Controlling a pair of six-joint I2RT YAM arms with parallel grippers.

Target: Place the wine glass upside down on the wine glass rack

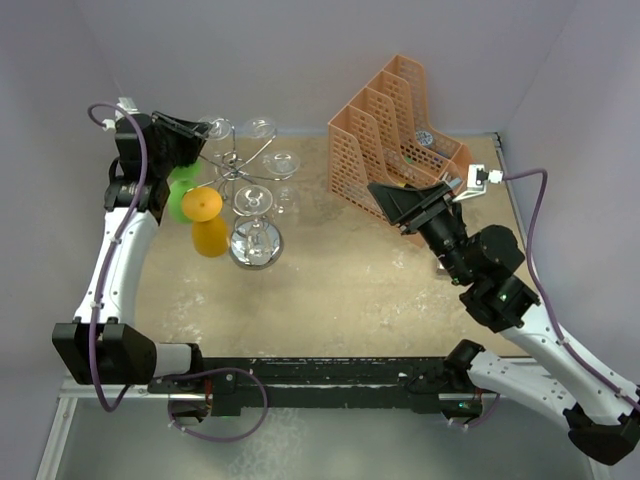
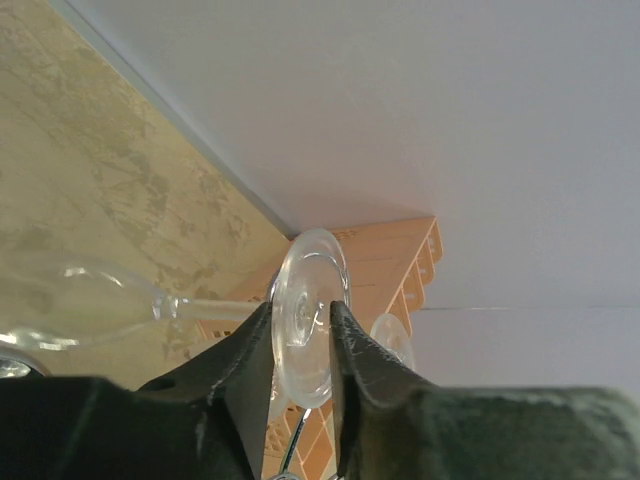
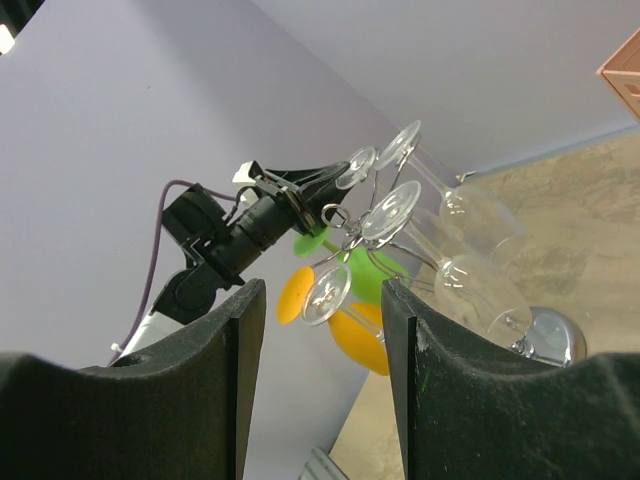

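**At the rack's top, far-left corner: left arm letting go of the glass's foot**

Far left of the table, the left arm runs up from its base along the table's edge. It bends at the elbow, and its wrist turns inward toward the wine glass rack (image 1: 258,248). The left gripper (image 2: 300,308) is level with the rack's curled hook arms, its fingers (image 2: 352,350) opening around the round foot of the clear wine glass (image 2: 185,307). In the wrist view the stem runs away from the fingers to the bowl. Whether the foot already sits in a hook, I cannot tell.

Other clear glasses hang bowl-down on the rack. An orange glass (image 1: 203,206) and a green glass (image 1: 181,196) hang on its left side.

The right arm is folded at mid-right, well apart from the rack and just in front of the orange file organiser (image 1: 395,125). The right gripper (image 3: 322,285) points toward the rack, fingers spread with nothing between them.
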